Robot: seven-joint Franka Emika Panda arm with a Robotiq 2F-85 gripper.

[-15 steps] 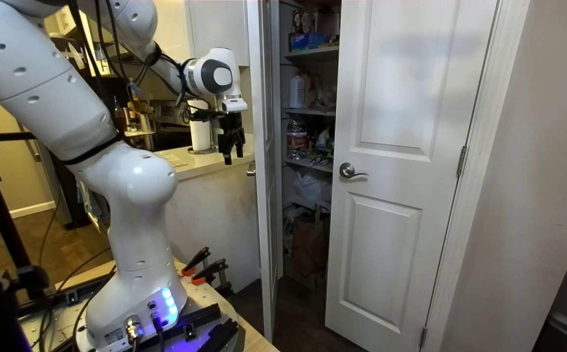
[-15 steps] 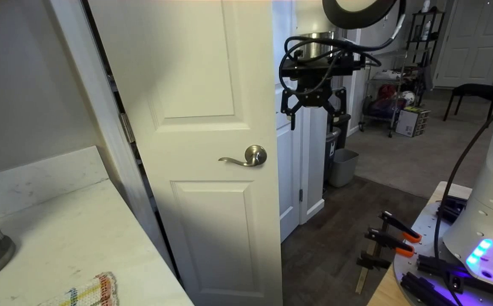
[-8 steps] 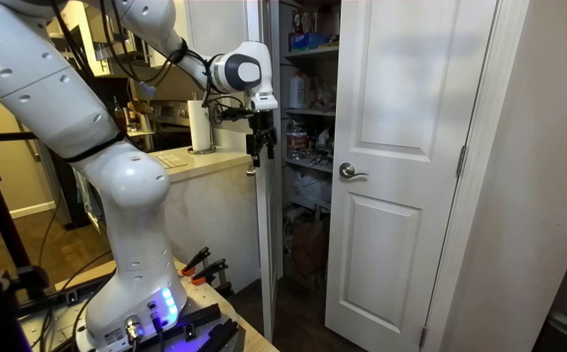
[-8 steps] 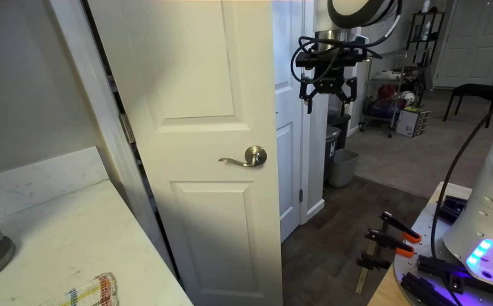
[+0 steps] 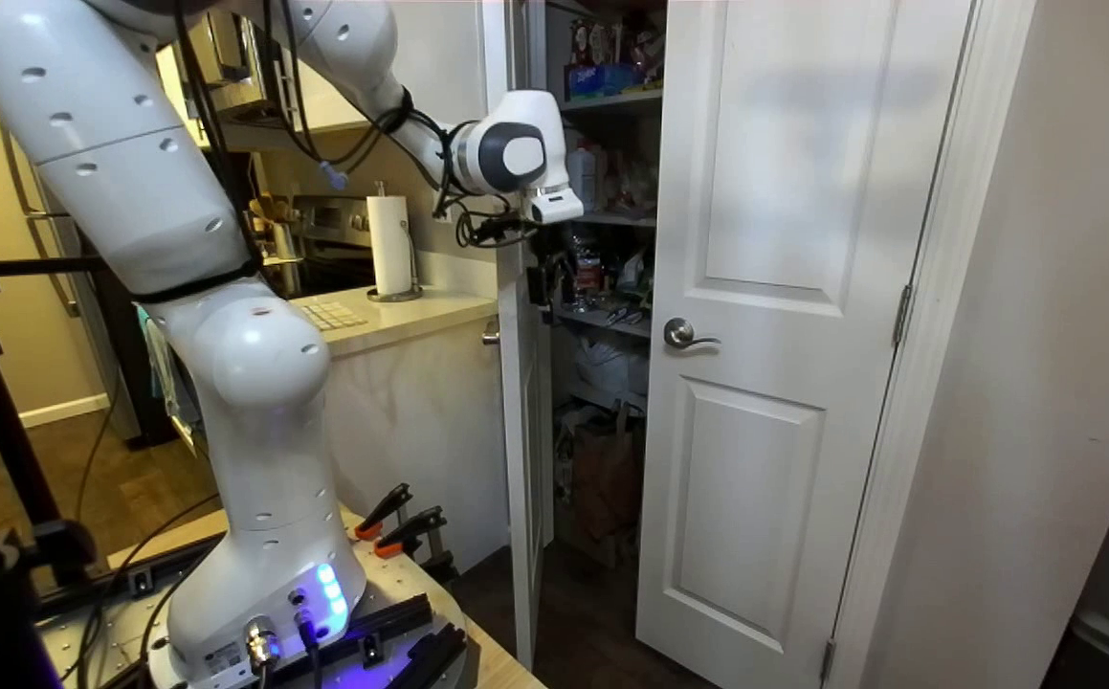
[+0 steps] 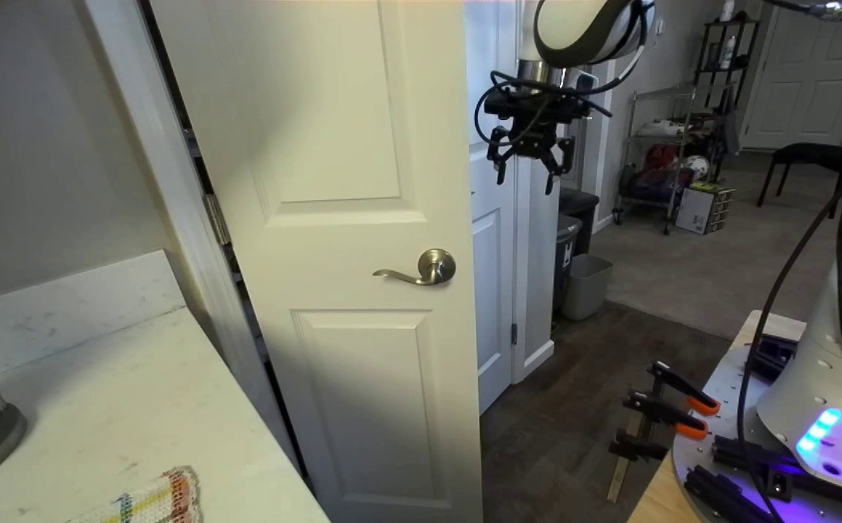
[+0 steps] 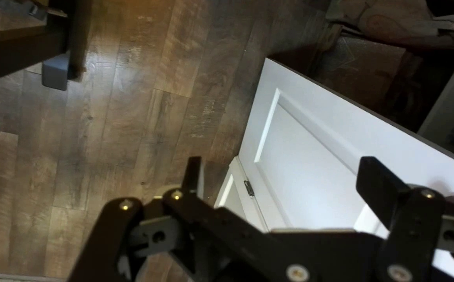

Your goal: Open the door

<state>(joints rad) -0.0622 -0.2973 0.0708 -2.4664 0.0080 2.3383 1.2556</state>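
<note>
The door is a white two-panel leaf, hinged on its left, with a silver lever handle near its right edge. It stands swung open. In an exterior view the door is seen nearly edge-on, with its handle on the outer face. It is out of the wrist view. My gripper is open and empty, just past the door's free edge and apart from it. In an exterior view it hangs at the pantry opening, dark and hard to make out. The wrist view shows the open fingers above the other leaf.
The matching white leaf stands ajar on the right; it fills much of the wrist view. Pantry shelves with goods lie between the leaves. A counter adjoins the door's hinge side. Clamps stick out from the robot's table.
In an exterior view my gripper has moved right, from over the counter's end to the pantry opening, and the hand has tilted. The gripper stays open. Both door leaves have not moved.
</note>
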